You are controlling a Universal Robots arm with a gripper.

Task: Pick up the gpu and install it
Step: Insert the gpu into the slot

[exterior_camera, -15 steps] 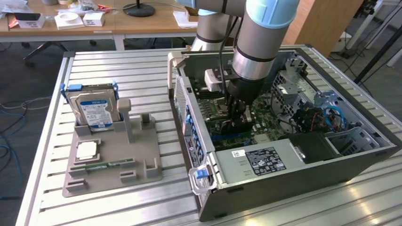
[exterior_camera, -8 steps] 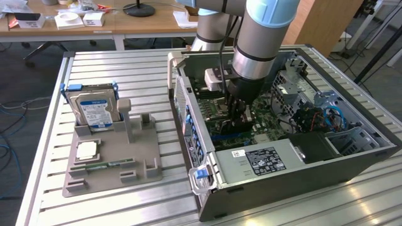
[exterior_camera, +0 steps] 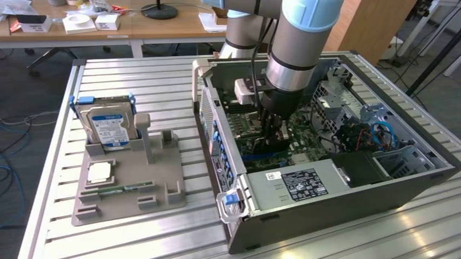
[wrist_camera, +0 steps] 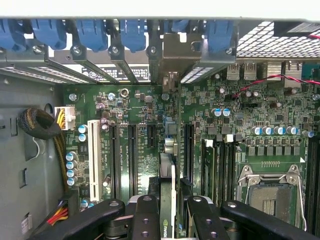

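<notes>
My gripper (exterior_camera: 273, 136) is down inside the open computer case (exterior_camera: 216, 116), shut on the gpu (exterior_camera: 268, 144). In the wrist view the gpu (wrist_camera: 167, 172) stands edge-on between my black fingers (wrist_camera: 145, 215). It hangs above the green motherboard (wrist_camera: 260, 110), in line with a long blue expansion slot (wrist_camera: 188, 150). The card's metal bracket end (wrist_camera: 175, 52) reaches the row of blue-latched rear slot openings (wrist_camera: 132, 32). Whether the card's lower edge touches the slot is hidden.
A grey parts holder (exterior_camera: 155, 181) on the slatted table at the exterior view's left carries a silver hard drive (exterior_camera: 109, 127), a processor chip (exterior_camera: 99, 171) and a green memory stick (exterior_camera: 119, 189). A power supply (exterior_camera: 299, 183) and drive cage (exterior_camera: 403, 159) crowd the case.
</notes>
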